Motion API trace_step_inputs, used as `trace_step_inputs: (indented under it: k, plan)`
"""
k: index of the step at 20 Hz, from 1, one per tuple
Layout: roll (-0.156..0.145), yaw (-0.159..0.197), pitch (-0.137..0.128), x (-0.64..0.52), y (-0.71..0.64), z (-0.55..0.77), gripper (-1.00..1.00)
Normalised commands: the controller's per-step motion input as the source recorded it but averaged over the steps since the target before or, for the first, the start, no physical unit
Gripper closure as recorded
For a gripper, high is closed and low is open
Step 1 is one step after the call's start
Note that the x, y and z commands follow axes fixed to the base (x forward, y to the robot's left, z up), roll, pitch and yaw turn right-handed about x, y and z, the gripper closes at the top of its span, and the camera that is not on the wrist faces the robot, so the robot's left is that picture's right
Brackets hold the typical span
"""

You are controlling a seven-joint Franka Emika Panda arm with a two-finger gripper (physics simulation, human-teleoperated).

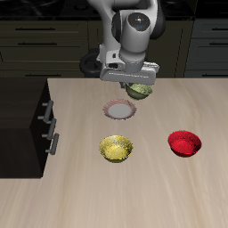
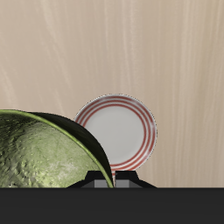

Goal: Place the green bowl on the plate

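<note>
The olive-green bowl (image 1: 139, 89) hangs off the table under my gripper (image 1: 135, 83), whose fingers are shut on its rim. In the wrist view the green bowl (image 2: 44, 157) fills the near field, its speckled glossy inside facing the camera. The plate (image 1: 119, 109), white-grey with a pinkish-brown rim, lies flat on the table just beside and slightly nearer the front edge than the held bowl. In the wrist view the plate (image 2: 118, 131) shows past the bowl's rim, partly covered by it. My fingertips are in plain sight on either side of the bowl's rim.
A yellow speckled bowl (image 1: 116, 148) sits nearer the front edge than the plate. A bright red bowl (image 1: 184, 142) sits off to the side of it. A dark cabinet with drawer handles (image 1: 31, 125) stands at one edge of the table.
</note>
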Motion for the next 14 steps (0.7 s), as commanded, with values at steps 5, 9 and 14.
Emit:
trace_step_inputs:
  k: [5,9,14]
  plan:
    - [0.003,0.013,0.012,-0.01,0.0,-0.08,1.0]
    - [-0.026,-0.007,0.01,0.0,-0.15,-0.05,1.0]
    - [-0.001,0.004,0.013,0.01,-0.02,-0.11,1.0]
